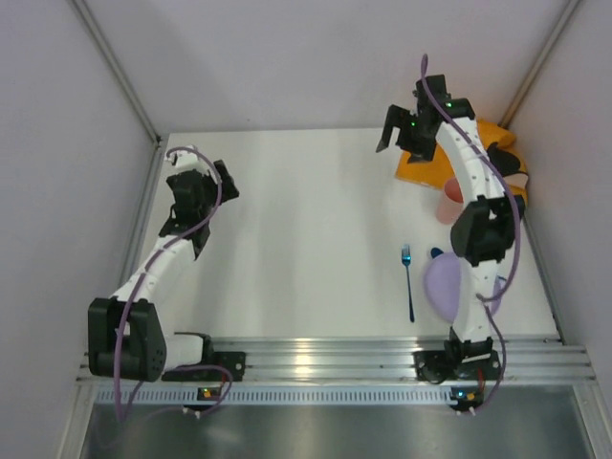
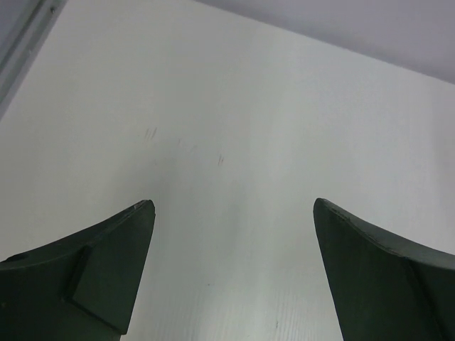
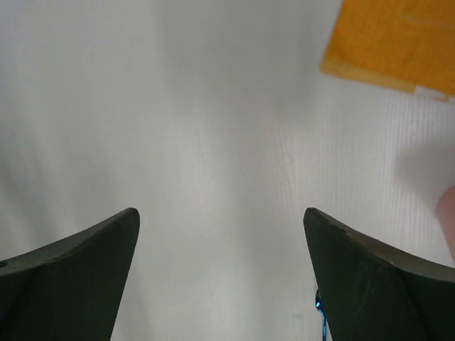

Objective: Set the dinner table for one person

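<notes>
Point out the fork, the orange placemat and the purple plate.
fork (image 1: 409, 287), top external view, middle of handle.
orange placemat (image 3: 394, 39), right wrist view, flat cloth.
purple plate (image 1: 442, 285), top external view, exposed left side.

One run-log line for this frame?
left gripper open | right gripper open beside orange cloth placemat | blue fork on white matte dinner table

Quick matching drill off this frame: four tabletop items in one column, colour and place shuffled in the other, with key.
Items:
1. fork
2. plate
3. placemat
4. cup

Descriptions:
A. orange, far right corner
B. pink, just nearer than the mat
C. blue, lying flat left of the plate
D. lavender, near right, beside the fork

Pairs: 1-C, 2-D, 3-A, 4-B
</notes>
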### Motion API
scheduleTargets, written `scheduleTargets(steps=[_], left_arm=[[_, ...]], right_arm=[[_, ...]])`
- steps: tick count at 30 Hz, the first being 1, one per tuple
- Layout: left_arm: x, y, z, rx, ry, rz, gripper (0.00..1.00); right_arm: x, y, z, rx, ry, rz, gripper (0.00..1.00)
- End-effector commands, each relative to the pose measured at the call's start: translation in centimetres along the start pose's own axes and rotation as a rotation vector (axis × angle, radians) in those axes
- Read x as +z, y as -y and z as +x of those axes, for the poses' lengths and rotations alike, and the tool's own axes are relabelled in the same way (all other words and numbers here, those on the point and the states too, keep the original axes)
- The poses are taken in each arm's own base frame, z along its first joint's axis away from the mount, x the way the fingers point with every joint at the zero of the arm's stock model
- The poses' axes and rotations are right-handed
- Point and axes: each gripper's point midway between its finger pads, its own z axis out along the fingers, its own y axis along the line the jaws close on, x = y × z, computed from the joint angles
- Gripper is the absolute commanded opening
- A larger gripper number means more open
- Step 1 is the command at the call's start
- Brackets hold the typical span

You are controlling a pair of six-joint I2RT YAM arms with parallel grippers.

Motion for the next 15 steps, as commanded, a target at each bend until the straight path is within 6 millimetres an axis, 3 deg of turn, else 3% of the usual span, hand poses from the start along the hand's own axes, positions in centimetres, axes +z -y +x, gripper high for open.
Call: scheduleTargets(steps=[1,2,3,7,11,15], left_arm=[[0.5,0.4,2.5,-0.047,-0.108,-0.001,0.99],[0.7,0.1,2.4,-0.040,-0.111,-0.020,0.99],[1.2,0.2,2.0,-0.020,-0.114,-0.026,0.99],[1.8,-0.6,2.4,0.007,-0.149,-0.075,0.98],[1.5,-0.2,3.7,-0.046,-0.194,-0.064,0.98],[1.5,-0.7,4.2,-0.067,-0.219,-0.101,0.98]], right_arm=[[3.9,2.8,-3.7,0.008,0.059,0.105,1.00],[4.0,3.2,-5.8,0.026,0.116,0.112,1.00],[6.7,4.4,-5.7,0.052,0.089,0.131,1.00],[10.2,7.5,-7.8,0.155,0.146,0.143,0.98],[11.6,8.3,-9.6,0.119,0.215,0.171,1.00],[12.4,10.4,-10.0,0.073,0.243,0.263,1.00]])
